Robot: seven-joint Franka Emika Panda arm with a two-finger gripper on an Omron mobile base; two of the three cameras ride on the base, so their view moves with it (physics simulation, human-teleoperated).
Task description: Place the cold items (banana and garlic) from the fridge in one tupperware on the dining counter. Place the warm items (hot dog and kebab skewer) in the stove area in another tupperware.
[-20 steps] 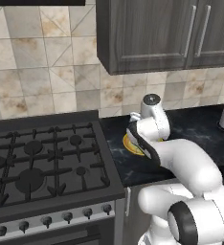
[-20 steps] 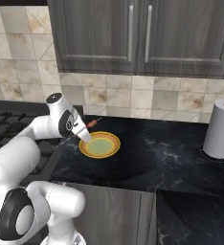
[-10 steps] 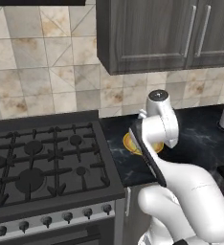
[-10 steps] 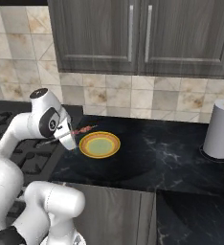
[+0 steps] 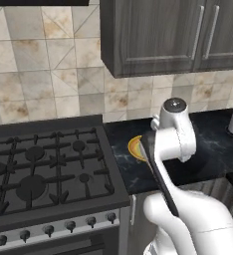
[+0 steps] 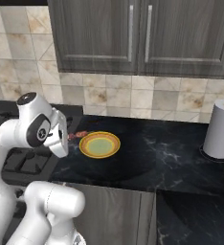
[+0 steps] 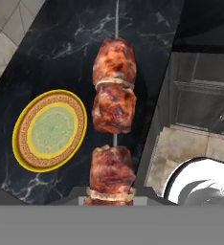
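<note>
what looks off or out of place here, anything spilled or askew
Nothing is spilled or damaged. The kebab skewer is off the counter, held in the shut claw above the black worktop. The yellow plate lies flat and bare there.

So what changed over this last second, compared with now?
The arm swung the gripper, shut on the kebab skewer, back from over the yellow plate toward the robot's body, lifting the skewer clear of the plate's rim. The grip stayed closed throughout. The plate, the paper towel roll and the black counter kept their places.
</note>
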